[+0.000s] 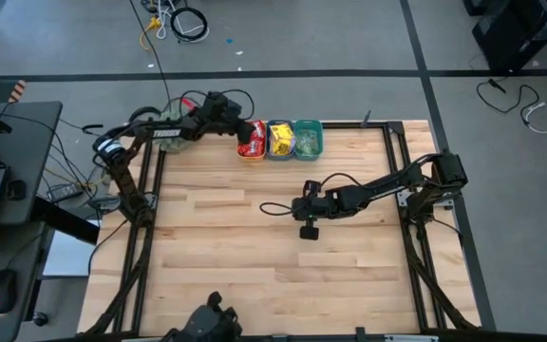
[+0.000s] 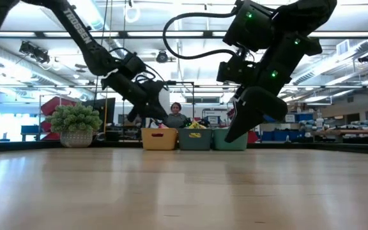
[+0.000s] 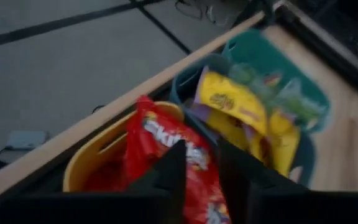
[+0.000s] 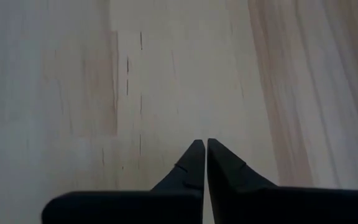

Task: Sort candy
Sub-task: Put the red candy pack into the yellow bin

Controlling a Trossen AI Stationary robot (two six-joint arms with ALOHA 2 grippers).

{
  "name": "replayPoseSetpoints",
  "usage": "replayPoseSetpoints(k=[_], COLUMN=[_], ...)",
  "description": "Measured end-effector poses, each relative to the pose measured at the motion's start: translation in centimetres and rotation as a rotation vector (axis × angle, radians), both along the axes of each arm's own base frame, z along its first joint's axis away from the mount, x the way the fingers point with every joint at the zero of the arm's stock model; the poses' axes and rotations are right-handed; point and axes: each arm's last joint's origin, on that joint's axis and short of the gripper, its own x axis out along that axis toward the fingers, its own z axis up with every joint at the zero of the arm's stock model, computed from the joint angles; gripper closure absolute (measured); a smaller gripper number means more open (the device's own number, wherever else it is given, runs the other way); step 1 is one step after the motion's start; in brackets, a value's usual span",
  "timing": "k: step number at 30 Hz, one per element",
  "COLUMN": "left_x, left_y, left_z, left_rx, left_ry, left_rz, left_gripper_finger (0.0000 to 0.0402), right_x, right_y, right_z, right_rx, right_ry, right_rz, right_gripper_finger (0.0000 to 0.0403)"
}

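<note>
We see the wooden table [image 1: 254, 256] spread under both arms, its far edge lined with three small bins standing in a row, each touching the next. The left arm reaches in from the table's left far corner, and its left gripper [image 1: 245, 130] hangs just over the orange bin [image 1: 251, 150] at the left end of that row. In the left wrist view we find the two dark fingers [image 3: 169, 177] parted with a narrow gap between them, and we see nothing pinched there, so the claw reads as released above a red candy packet [image 3: 166, 152] that lies in the orange bin. The right arm stretches from the right edge toward the middle of the table, where the right gripper [image 1: 308, 228] hovers over bare wood, well apart from the bins; in its own wrist view the fingertips [image 4: 194, 158] meet with only a hairline between them, clenched on nothing. The blue bin [image 1: 280, 142] in the middle holds yellow candy packets [image 3: 235, 102], and the teal bin [image 1: 308, 140] at the right end holds pale green pieces [image 3: 294, 102]. In the low view we also make out a fuzzy green plant ball [image 2: 75, 118] beyond the table's far edge, to the left of the bins.
</note>
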Motion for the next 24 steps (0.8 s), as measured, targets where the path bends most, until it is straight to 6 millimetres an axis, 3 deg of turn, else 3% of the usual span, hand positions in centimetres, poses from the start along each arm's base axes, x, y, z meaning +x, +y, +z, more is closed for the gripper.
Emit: replayPoseSetpoints(k=[5, 20, 24], left_x=[0.8, 0.7, 0.4], left_y=[0.5, 0.5, 0.2], left_z=[-0.5, -0.9, 0.3], left_rx=[0.009, 0.018, 0.029], left_ry=[0.144, 0.316, 0.314], left_rz=[-0.047, -0.029, -0.033], left_gripper_finger=[0.0391, 0.04, 0.04], right_x=[0.1, 0.1, 0.1], right_y=[0.0, 0.1, 0.1], right_z=[0.1, 0.1, 0.1], right_rx=[-0.006, -0.006, -0.006], right_ry=[-0.008, -0.01, -0.01], right_rz=[0.011, 0.015, 0.015], right_gripper_finger=[0.0399, 0.0401, 0.0398])
